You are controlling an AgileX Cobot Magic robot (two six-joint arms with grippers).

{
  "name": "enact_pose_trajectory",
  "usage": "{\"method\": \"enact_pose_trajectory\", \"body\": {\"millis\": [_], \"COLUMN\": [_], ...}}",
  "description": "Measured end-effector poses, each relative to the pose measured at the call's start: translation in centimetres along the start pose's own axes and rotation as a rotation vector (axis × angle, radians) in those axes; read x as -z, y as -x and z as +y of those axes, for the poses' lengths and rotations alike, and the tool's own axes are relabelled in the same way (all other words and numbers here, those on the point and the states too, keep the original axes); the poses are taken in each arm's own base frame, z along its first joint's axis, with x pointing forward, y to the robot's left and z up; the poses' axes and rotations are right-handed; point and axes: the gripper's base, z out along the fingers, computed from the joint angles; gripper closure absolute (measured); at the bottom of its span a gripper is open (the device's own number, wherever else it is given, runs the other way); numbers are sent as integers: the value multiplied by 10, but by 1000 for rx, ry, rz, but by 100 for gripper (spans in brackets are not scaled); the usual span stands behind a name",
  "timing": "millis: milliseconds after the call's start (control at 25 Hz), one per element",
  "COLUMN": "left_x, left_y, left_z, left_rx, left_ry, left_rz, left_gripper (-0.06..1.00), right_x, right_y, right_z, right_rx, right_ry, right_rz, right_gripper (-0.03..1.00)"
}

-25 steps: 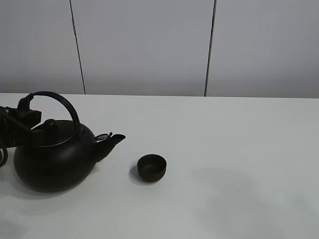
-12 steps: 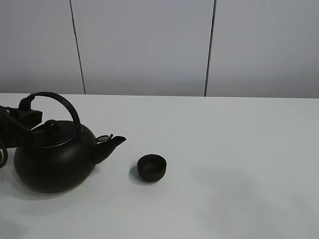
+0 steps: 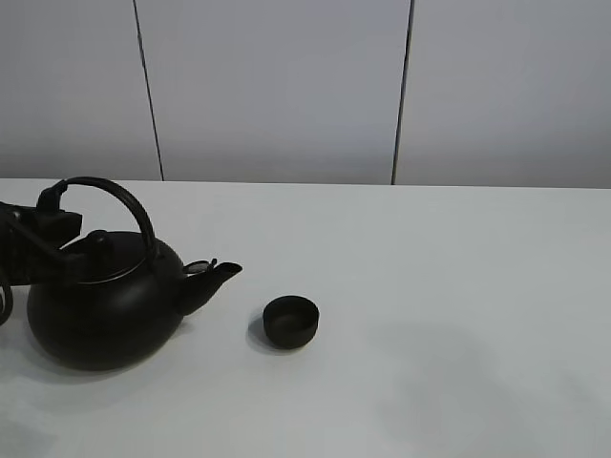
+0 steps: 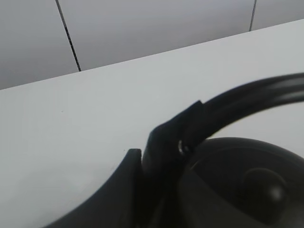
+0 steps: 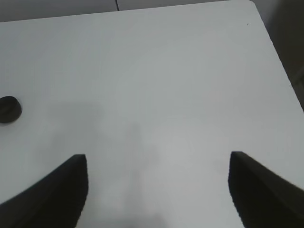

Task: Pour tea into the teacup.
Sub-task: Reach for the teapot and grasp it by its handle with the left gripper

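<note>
My left claw (image 3: 57, 221) is black, and so is the kettle (image 3: 105, 315), body, lid and arched handle alike (one small pale glint shows at the spout). The teacup (image 3: 290, 321) is matte black. The table (image 3: 449, 286) is plain white, unpatterned. The wall (image 3: 277, 86) is pale grey, crossed by thin dark seams. My right claw (image 5: 157, 159) looks near black.

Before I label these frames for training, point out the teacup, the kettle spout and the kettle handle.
teacup (image 3: 290, 335), exterior high view, front wall
kettle spout (image 3: 224, 274), exterior high view, near its tip
kettle handle (image 3: 100, 180), exterior high view, top of arch
</note>
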Motion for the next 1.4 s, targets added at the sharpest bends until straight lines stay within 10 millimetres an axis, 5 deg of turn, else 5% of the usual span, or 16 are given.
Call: {"method": "enact_pose_trajectory", "body": {"millis": [1400], "left_x": [3], "left_y": [18], "left_z": [2], "left_rx": [-49], "left_ry": [-17], "left_rz": [3], "left_gripper": [83], "right_x": [0], "right_y": [0], "right_z": [0], "right_rx": [0], "right_ry": [0], "right_rz": [0], "right_gripper": [41]}}
